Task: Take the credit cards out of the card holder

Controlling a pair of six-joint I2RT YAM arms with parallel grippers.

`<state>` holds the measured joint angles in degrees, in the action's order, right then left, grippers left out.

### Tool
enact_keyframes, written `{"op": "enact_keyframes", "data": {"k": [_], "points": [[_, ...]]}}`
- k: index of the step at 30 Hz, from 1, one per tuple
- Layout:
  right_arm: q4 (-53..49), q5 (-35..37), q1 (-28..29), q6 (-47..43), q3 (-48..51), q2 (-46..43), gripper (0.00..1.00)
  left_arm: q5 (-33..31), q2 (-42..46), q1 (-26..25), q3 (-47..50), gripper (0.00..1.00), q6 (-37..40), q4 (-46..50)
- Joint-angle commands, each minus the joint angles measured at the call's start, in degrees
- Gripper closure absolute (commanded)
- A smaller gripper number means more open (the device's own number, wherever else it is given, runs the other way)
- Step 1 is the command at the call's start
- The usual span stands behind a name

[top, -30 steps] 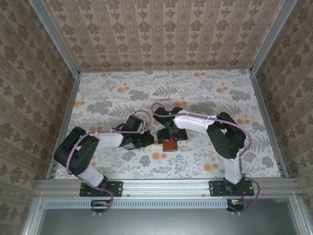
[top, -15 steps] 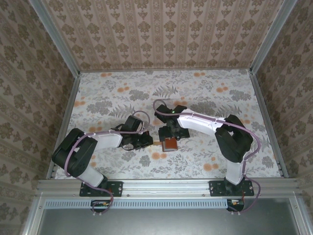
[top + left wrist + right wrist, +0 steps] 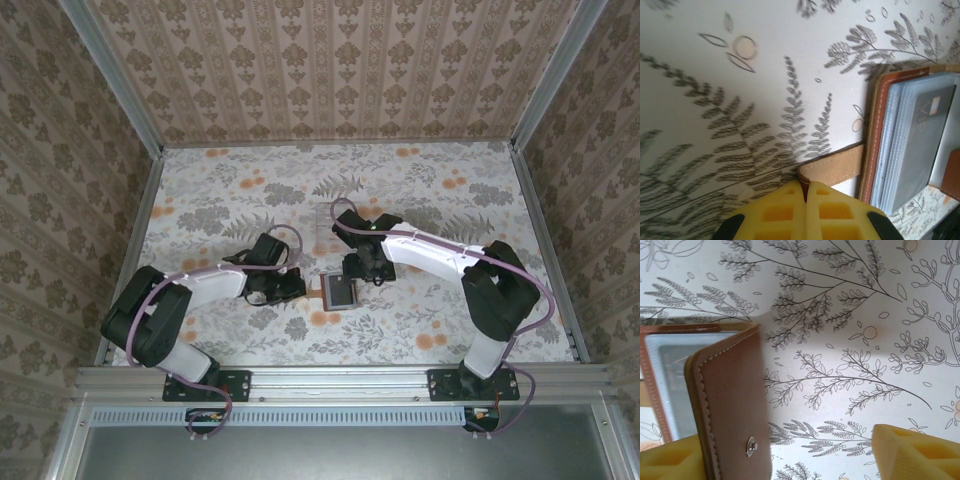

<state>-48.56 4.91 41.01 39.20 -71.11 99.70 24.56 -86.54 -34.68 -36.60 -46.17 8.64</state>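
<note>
We're seeing smooth reddish-brown leather card holder [image 3: 730, 405], shiny metal snap [image 3: 752, 445]; rough tan suede strap [image 3: 832, 167]; glossy clear plastic pockets [image 3: 895, 125].

arms [image 3: 215, 283]: black joints, white links | cables [image 3: 334, 212]: purple | hand pads [image 3: 785, 212]: yellow foam

Light is soft and even, falling from overhead. From above, the arms [image 3: 430, 255] throw only faint, short shadows on the table [image 3: 420, 190], and the frame is sharp throughout. In the left wrist view the yellow fingers [image 3: 790, 212] are blurred and the card holder [image 3: 880, 145] has a dull sheen. In the right wrist view a soft shadow lies beside its raised flap, and the fingers in the corners are out of focus.
</note>
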Motion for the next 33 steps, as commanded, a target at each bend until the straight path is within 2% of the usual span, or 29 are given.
{"op": "enact_keyframes", "data": {"k": [1, 10, 16, 23, 33], "points": [[2.0, -1.8, -0.9, -0.5, 1.7, -1.4, 0.3, -4.0, 0.6, 1.6, -1.6, 0.93, 4.1, 8.6], [3.9, -0.1, -2.0, -2.3, 1.7, 2.5, 0.3, -4.6, 0.6, 6.6, -4.3, 0.93, 9.4, 14.5], [3.5, 4.7, -1.9, -3.6, 0.6, 5.5, 0.24, -4.9, -0.9, 10.1, -4.6, 0.93, 11.0, 14.8], [4.6, 6.5, -1.9, -4.2, 2.5, 7.3, 0.15, -5.4, -3.1, 10.6, -5.0, 0.93, 11.8, 15.1], [5.2, 6.5, -1.9, -4.1, 4.7, 7.3, 0.17, -7.1, -3.9, 10.6, -5.7, 0.9, 13.3, 17.3]]}}
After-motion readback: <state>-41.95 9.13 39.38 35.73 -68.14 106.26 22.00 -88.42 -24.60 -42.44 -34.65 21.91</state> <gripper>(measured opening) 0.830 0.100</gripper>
